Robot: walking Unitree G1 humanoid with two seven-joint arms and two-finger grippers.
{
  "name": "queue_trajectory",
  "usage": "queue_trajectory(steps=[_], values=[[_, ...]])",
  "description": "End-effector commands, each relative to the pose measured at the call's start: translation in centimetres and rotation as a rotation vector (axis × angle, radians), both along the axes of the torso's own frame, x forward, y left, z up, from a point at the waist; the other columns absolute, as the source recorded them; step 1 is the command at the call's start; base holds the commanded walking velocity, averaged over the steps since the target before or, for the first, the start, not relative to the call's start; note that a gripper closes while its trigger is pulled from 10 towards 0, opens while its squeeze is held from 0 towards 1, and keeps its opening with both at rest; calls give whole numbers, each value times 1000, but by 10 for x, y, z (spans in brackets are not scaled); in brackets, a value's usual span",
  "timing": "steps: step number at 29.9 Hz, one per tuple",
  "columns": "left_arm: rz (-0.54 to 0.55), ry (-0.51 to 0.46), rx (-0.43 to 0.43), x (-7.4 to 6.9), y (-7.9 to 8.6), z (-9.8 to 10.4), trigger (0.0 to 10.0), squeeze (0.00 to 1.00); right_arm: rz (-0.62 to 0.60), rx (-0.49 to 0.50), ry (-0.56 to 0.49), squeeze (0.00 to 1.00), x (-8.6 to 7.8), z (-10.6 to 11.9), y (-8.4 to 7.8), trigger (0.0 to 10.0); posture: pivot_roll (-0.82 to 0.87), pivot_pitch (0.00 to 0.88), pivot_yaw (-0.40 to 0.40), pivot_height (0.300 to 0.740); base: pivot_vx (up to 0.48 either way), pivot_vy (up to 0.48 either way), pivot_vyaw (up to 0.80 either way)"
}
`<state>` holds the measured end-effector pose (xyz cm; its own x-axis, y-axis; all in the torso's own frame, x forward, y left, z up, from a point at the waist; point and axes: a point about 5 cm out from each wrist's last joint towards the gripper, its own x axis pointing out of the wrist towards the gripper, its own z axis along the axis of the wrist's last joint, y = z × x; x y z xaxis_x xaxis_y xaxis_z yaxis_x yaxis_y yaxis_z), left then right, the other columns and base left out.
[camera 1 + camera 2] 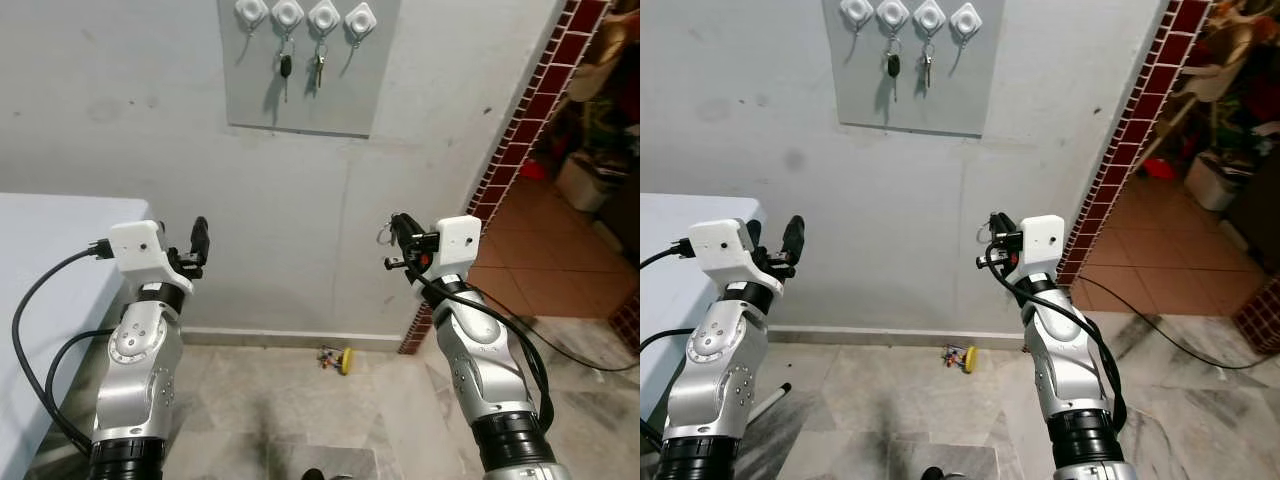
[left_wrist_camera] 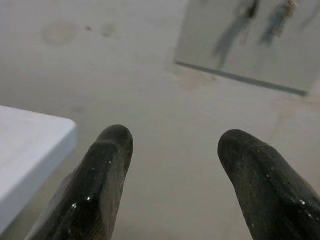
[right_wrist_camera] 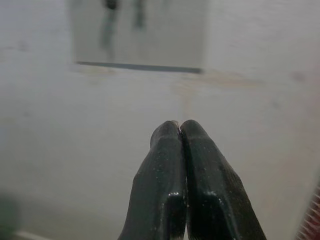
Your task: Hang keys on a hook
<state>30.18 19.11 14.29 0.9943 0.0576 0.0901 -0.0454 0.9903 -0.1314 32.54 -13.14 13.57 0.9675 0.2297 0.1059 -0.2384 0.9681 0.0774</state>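
A grey board (image 1: pixel 300 105) on the wall carries a row of white hooks (image 1: pixel 360 18). A black key fob (image 1: pixel 286 68) and a metal key (image 1: pixel 319 68) hang from the two middle hooks; the outer two are bare. A small colourful object with a yellow disc (image 1: pixel 341 359) lies on the floor at the wall's foot. My right gripper (image 1: pixel 400 236) is raised well below the board, its fingers (image 3: pixel 181 150) pressed shut with a small metal ring held between the tips. My left gripper (image 1: pixel 197 243) is raised at the left, open and empty.
A white table (image 1: pixel 50 250) stands at my left, its corner close to the left arm. A red brick pillar (image 1: pixel 520 130) ends the wall on the right, with a tiled room and clutter (image 1: pixel 595 180) beyond. A black cable (image 1: pixel 590 365) lies on the floor there.
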Motion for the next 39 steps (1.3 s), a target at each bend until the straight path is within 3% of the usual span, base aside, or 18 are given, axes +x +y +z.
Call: queue_trajectory(steps=[1,7,13,21,25,39], values=[[-6,-1,4,-1,-3,2,10000,0,-63,-3,25,0,3,1,-7,10000,-68,22,-64,740,0,0,0],[-15,17,-5,-1,-8,0,10000,0,-138,20,129,0,6,-7,-11,10000,-68,30,-57,740,0,0,0],[-29,28,-18,-2,-9,-1,10000,0,-138,43,153,0,4,-8,-11,10000,-72,38,-51,740,0,0,0],[-32,34,-29,-3,-8,-1,10000,0,-50,44,93,0,-3,-2,-6,10000,-79,49,-43,740,323,0,0],[-49,33,-24,-4,-8,-1,10000,0,22,2,-2,0,-11,4,-3,10000,-81,54,-39,740,405,0,0],[-95,27,4,-7,-9,2,10000,0,87,24,-30,0,-18,6,-4,10000,-86,60,-29,740,459,0,0]])
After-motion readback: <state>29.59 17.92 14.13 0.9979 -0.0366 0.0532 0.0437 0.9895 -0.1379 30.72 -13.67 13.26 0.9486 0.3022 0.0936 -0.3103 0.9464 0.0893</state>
